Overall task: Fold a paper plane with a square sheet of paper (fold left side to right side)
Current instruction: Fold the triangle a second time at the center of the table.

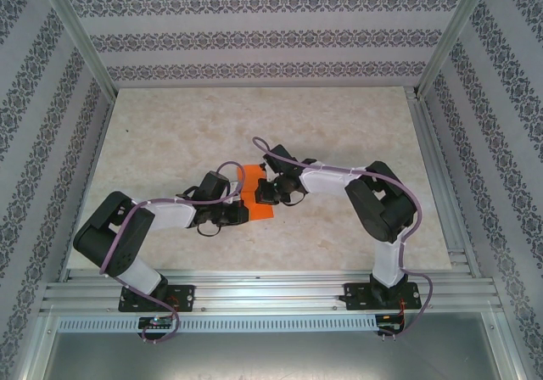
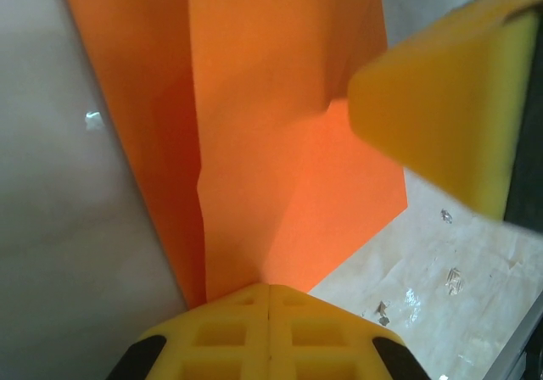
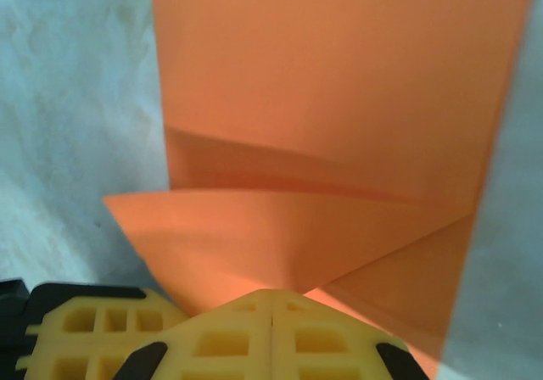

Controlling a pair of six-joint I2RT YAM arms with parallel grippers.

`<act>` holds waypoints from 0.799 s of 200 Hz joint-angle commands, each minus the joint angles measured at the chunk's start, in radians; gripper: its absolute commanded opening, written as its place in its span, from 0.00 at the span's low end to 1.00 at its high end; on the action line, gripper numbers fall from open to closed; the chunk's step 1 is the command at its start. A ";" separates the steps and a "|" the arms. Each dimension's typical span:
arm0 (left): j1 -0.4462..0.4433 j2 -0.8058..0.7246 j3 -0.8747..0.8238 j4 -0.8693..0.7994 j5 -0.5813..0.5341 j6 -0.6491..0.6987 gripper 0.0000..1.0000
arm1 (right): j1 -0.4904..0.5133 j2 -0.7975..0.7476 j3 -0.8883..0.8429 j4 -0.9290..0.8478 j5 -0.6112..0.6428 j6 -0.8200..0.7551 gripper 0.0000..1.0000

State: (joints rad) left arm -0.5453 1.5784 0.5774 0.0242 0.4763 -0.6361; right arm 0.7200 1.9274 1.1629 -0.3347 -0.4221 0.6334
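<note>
The square sheet of paper (image 1: pixel 260 211) lies on the table (image 1: pixel 170 134) near its middle, between the two wrists and partly covered by them. It is already creased, and the left-to-right fold is judged to be the step in hand.

For this step to be done well, the lifted layer should be carried straight across so that its free edge is laid along the opposite edge, not skewed. The lower layer should be kept pinned flat to the table while this is done, since thin paper is easily dragged or buckled. Only once the edges are matched should the crease be pressed, working from its middle outward. A shallow bulge is seen in the paper from the left wrist, so some slack is judged to need smoothing first.

The jaws of the left gripper (image 2: pixel 270 288) are seen closed together, with no gap between the yellow fingers. Their tip is set against the near end of the paper, beside a crease. Whether a layer is pinched there cannot be told.

The jaws of the right gripper (image 3: pixel 271 293) are likewise closed together. Their tip is met by a raised flap, which spreads past the side edge of the sheet beneath it. It cannot be told whether the flap is gripped or only touched.
</note>
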 commanded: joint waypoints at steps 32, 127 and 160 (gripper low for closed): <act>0.005 0.025 -0.034 -0.081 -0.089 0.039 0.00 | 0.043 0.054 0.030 0.035 -0.079 0.026 0.04; 0.004 0.018 -0.045 -0.096 -0.109 0.046 0.00 | 0.013 0.112 0.058 -0.079 0.022 -0.023 0.04; 0.004 0.023 -0.053 -0.097 -0.119 0.049 0.00 | -0.037 0.107 0.067 -0.116 0.062 -0.077 0.04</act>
State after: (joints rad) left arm -0.5453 1.5745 0.5743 0.0273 0.4629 -0.6247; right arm 0.7376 2.0117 1.2224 -0.3611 -0.4702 0.6201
